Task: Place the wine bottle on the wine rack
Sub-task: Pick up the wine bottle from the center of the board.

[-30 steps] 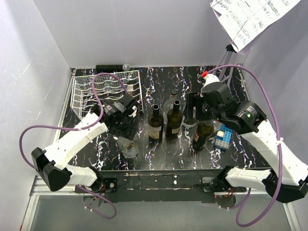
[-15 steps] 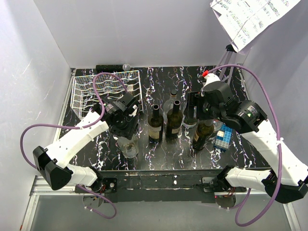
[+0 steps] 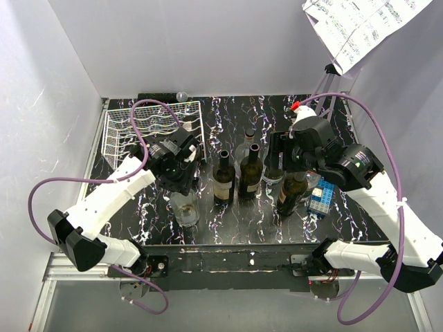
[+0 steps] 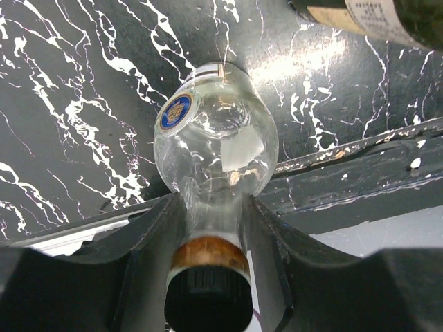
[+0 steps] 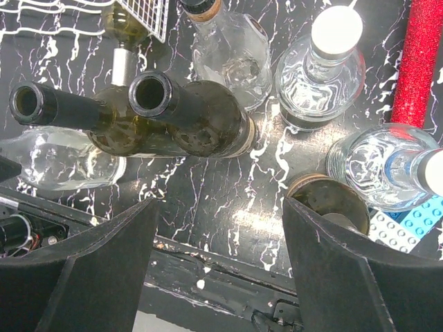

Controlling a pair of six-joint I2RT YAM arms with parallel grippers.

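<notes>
- My left gripper (image 4: 211,214) has drawn its jaws in over the last second. The fingers (image 4: 156,235) now pinch the neck of the clear round-bellied glass bottle with the black cap (image 4: 211,145), just under the brown band.
- In the same second the arm barely moved and stayed over this bottle, which stands upright on the black white-veined marble counter (image 4: 69,104).
- I read this as the grasp just made; lifting is next.
- The white wire wine rack with wavy cradles (image 3: 149,128) lies beyond the left gripper on the far side, close by, so the carry is short.
- The nearest dark green wine bottle (image 3: 223,178) stands just to its right; I would lift straight up first.
- My right gripper (image 5: 218,207) has not moved: jaws spread wide, holding nothing, above the bottle cluster.
</notes>
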